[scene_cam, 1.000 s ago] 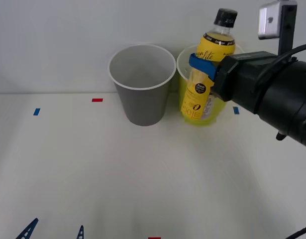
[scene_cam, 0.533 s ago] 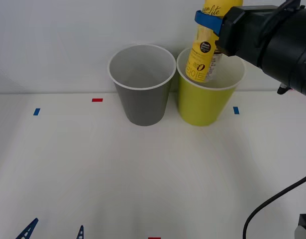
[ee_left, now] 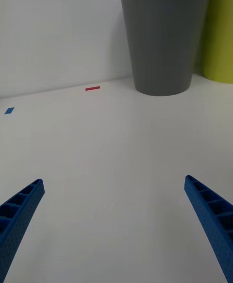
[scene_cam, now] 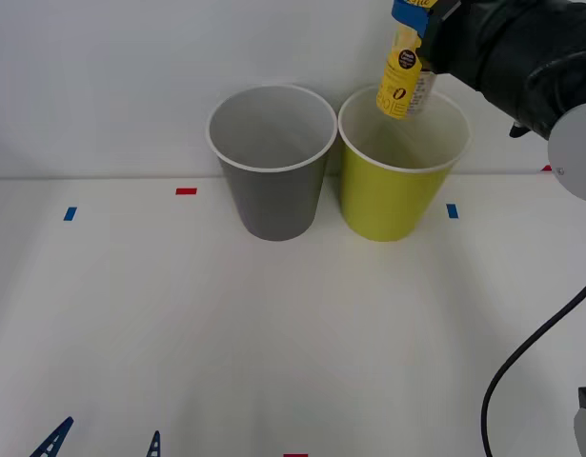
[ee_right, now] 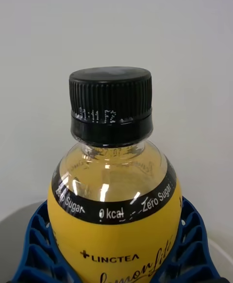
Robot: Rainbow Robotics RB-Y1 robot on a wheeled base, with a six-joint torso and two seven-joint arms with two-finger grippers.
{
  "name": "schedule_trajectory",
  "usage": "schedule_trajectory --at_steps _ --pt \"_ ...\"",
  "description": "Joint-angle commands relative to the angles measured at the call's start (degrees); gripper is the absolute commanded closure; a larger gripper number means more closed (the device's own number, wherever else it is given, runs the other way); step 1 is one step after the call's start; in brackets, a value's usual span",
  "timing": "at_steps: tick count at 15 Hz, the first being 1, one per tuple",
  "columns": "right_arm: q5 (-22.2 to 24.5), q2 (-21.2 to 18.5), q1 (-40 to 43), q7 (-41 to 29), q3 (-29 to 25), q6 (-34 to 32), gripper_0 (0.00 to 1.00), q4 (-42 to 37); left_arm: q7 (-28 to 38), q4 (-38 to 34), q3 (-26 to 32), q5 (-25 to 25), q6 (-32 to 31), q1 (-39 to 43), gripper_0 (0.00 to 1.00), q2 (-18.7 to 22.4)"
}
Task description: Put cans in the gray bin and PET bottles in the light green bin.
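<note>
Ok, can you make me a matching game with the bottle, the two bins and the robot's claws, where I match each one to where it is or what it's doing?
Things:
1. small yellow plastic bottle with a black cap
2. round gray plastic bin
3. round yellow-green plastic bin
4. left claw

Places or states:
A. open, low over the white table
B. stands on the table, nearer the robot's right
C. held in the right claw above a bin
D. stands on the table, next to the red mark

Pairs: 1-C, 2-D, 3-B, 4-A
</note>
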Motion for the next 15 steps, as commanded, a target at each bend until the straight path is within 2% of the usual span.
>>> schedule_trajectory --at_steps 1,2,4,15 --pt "4.23 0.02 -0.48 -0.48 3.30 -7.67 1.00 6.73 0.00 0.00 0.00 0.00 0.00 0.00 0.00 0.00" --pt "4.85 -0.07 -0.48 -0.75 3.92 -10.49 1.00 9.02 0.00 0.00 0.00 0.00 0.00 0.00 0.00 0.00" --pt "4.76 -0.07 -0.48 -0.40 4.09 -12.07 1.00 10.42 0.00 0.00 0.00 0.00 0.00 0.00 0.00 0.00" --pt "7.22 -0.07 -0.39 0.31 4.00 -11.98 1.00 10.51 0.00 0.00 0.00 0.00 0.00 0.00 0.00 0.00"
